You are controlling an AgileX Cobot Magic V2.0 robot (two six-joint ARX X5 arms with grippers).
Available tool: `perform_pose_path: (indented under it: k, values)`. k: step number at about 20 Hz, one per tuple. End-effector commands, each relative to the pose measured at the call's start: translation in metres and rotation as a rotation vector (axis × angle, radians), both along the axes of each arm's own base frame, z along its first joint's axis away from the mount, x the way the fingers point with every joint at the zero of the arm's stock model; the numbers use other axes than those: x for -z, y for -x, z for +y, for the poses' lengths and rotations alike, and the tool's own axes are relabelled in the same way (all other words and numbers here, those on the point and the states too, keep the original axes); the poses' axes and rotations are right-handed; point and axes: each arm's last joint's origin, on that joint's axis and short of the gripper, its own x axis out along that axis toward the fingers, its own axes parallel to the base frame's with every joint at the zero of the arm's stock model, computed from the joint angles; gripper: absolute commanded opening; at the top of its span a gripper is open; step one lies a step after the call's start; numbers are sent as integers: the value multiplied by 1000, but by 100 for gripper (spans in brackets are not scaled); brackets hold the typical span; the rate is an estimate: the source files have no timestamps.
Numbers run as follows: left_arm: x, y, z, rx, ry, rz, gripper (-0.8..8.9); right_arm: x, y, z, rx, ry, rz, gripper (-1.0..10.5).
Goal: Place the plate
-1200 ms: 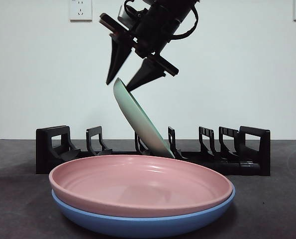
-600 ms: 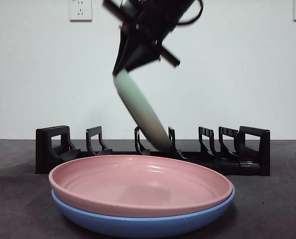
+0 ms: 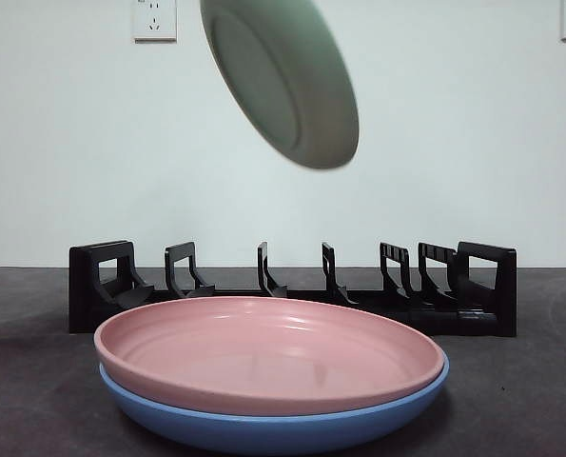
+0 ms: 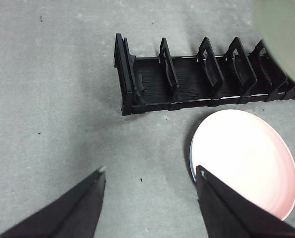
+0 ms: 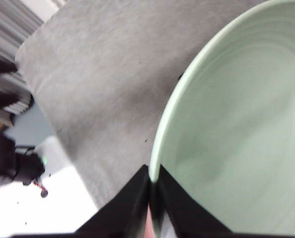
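A pale green plate (image 3: pixel 283 81) hangs tilted in the air high above the black dish rack (image 3: pixel 292 290), its underside turned toward the front camera. My right gripper (image 5: pixel 153 186) is shut on the green plate's rim (image 5: pixel 226 124); the gripper itself is out of the front view. A corner of the green plate also shows in the left wrist view (image 4: pixel 286 34). My left gripper (image 4: pixel 149 176) is open and empty, high over the table to the side of the rack (image 4: pixel 197 79). The rack's slots hold nothing.
A pink plate (image 3: pixel 268 352) lies stacked on a blue plate (image 3: pixel 273 428) at the front, before the rack; the pink plate shows in the left wrist view (image 4: pixel 244 153) too. A white wall with sockets (image 3: pixel 154 19) stands behind.
The green plate stood leaning in a rack slot with the gripper open over its rim. The gripper closed on it and lifted it up out of the rack, turning it.
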Motion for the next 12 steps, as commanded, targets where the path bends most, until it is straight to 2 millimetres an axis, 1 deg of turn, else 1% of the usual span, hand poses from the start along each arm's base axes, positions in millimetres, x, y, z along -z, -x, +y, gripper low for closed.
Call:
perform_pose_path:
  k: [1, 3, 6, 8, 10, 12]
  values:
    - [-4, -1, 0, 4, -2, -17, 290, 4, 16, 5, -51, 19, -43, 11]
    - [-4, -1, 0, 4, -2, -15, 290, 24, 32, -2, -76, 26, -36, 11]
    - [-4, 0, 0, 4, -2, -14, 290, 65, 60, -20, -54, 66, -34, 11]
    - [-4, -1, 0, 4, -2, -14, 290, 81, 80, -25, -36, 138, -116, 11]
    - [-4, -1, 0, 4, -2, -15, 290, 94, 102, -19, -53, 265, -249, 11]
    - [-4, -1, 0, 4, -2, -15, 290, 102, 120, -8, -107, 366, -354, 11]
